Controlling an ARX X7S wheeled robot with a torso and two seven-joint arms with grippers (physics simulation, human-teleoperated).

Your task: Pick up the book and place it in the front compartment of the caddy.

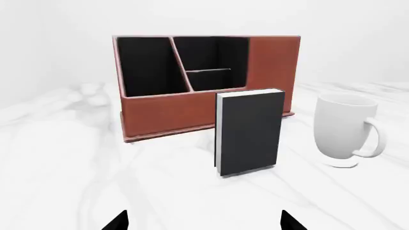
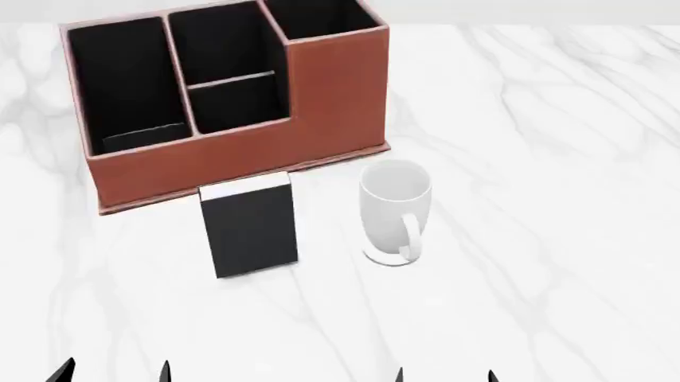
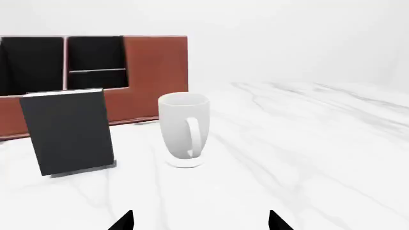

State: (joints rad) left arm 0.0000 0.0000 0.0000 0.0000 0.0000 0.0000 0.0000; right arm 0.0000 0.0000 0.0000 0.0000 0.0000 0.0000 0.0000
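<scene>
White marble table (image 2: 552, 159) carries everything. At my 12 o'clock the book (image 2: 253, 227) stands upright just before the caddy (image 2: 244, 143), mug (image 2: 394, 208) beside; no writing shows. Both my jaws gape wide, empty.

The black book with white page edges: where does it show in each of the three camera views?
Head view: the black book stands upright left of centre, before the reddish-brown leather-look caddy.
Left wrist view: book near the picture's centre.
Right wrist view: book towards the left edge.
Shared landmark: the white ceramic mug, beside the book in all three.
</scene>
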